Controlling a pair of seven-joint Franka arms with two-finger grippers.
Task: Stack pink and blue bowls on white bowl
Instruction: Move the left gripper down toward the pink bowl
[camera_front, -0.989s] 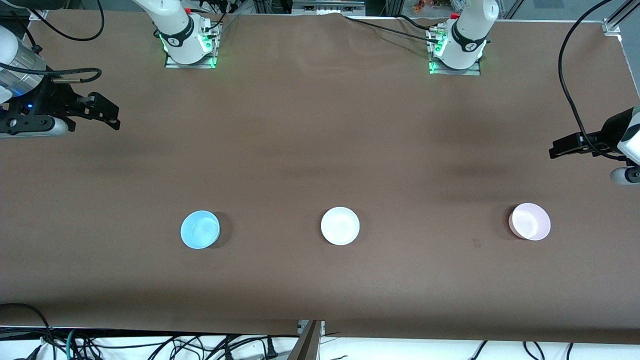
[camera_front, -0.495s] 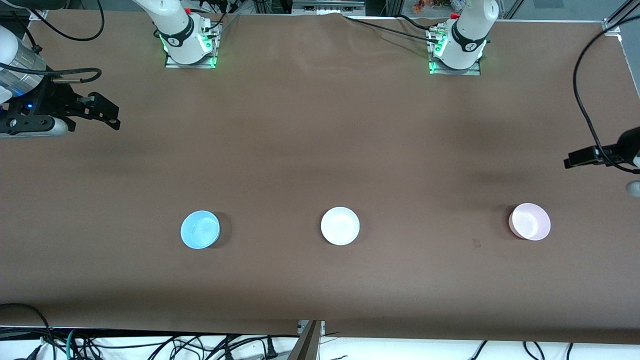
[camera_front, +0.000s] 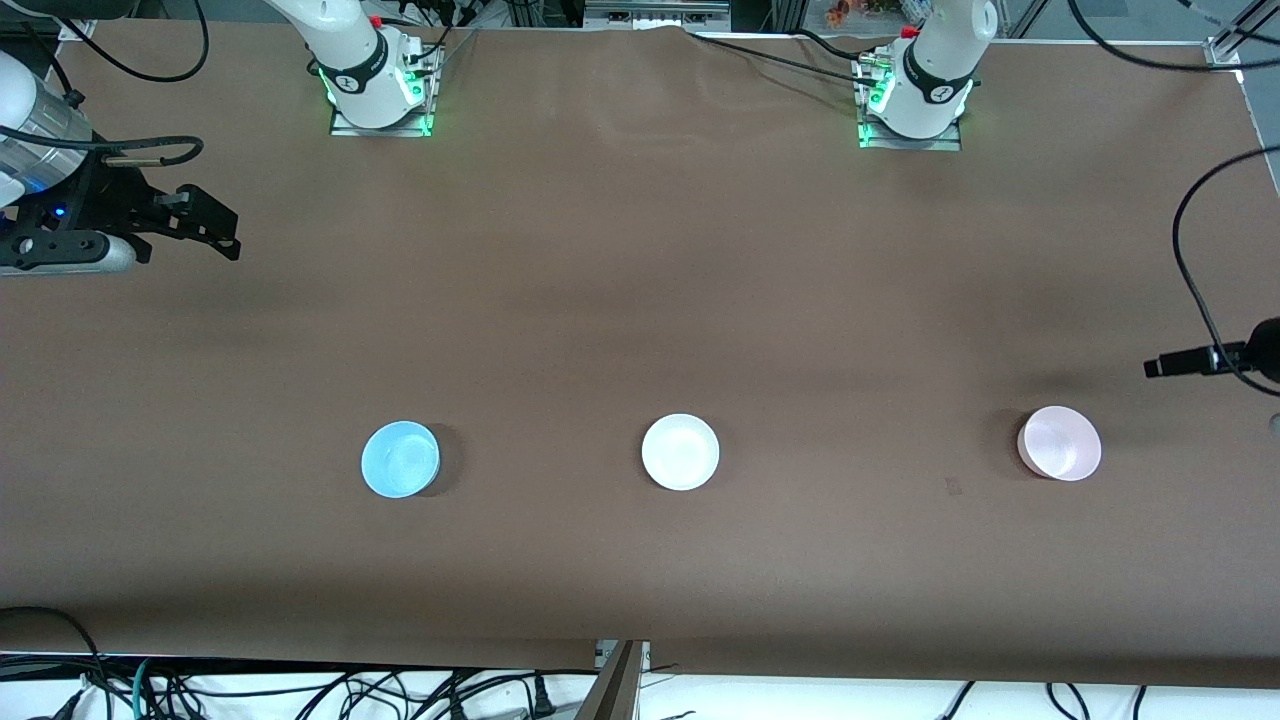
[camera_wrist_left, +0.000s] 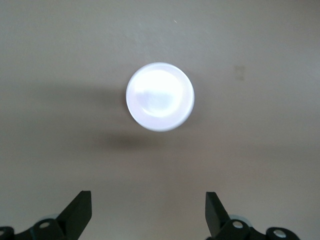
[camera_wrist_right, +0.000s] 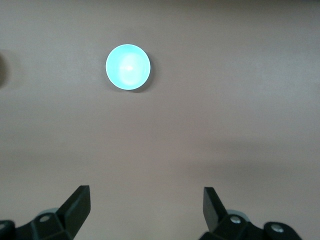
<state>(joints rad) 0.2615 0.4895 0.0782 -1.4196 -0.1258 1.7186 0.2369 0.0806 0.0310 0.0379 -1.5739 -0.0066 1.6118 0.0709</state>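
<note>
Three bowls stand apart in a row on the brown table. The light blue bowl is toward the right arm's end, the white bowl is in the middle, and the pale pink bowl is toward the left arm's end. My left gripper is open and empty in the air over bare table close to the pink bowl. The left wrist view shows that bowl ahead of the open left gripper. My right gripper waits open and empty, high over the table's right-arm end. The right wrist view shows the blue bowl well ahead of the right gripper.
The two arm bases stand along the table's edge farthest from the front camera. Cables lie off the table's near edge. A black cable hangs by the left arm.
My left gripper has moved over the table toward the pink bowl. The right arm and all three bowls have not moved.
</note>
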